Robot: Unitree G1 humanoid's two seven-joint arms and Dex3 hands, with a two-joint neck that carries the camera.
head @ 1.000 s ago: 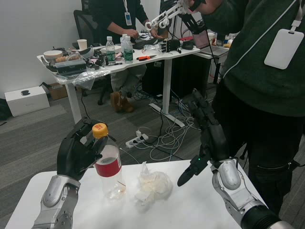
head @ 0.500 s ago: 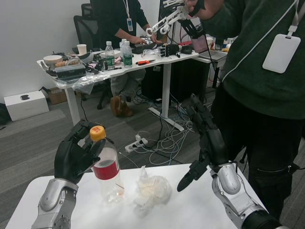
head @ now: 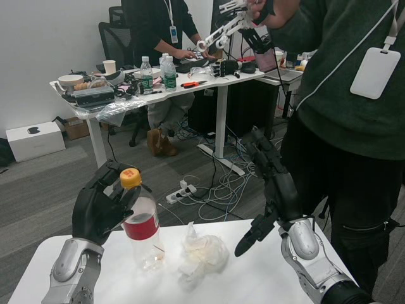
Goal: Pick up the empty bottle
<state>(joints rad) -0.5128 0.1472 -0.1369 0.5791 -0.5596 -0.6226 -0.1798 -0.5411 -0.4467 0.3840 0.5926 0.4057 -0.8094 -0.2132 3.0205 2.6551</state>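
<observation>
The empty bottle (head: 143, 231) is clear plastic with a red label and an orange cap. It stands on the white table (head: 253, 282) left of centre. My left hand (head: 98, 206) is at its left side and grips it around the neck and shoulder, fingers curled behind and one finger across the front below the cap. My right hand (head: 273, 190) is raised over the table's right part, open, with its fingers stretched up and apart and nothing in it.
A crumpled white wrapper (head: 202, 251) lies on the table just right of the bottle. A person in a dark green sweater (head: 354, 107) stands close at the right. Beyond are a cluttered desk (head: 158, 85) and floor cables (head: 215, 183).
The view has shifted a little. Both hands and the bottle keep nearly the same places; the bottle stays standing on the table.
</observation>
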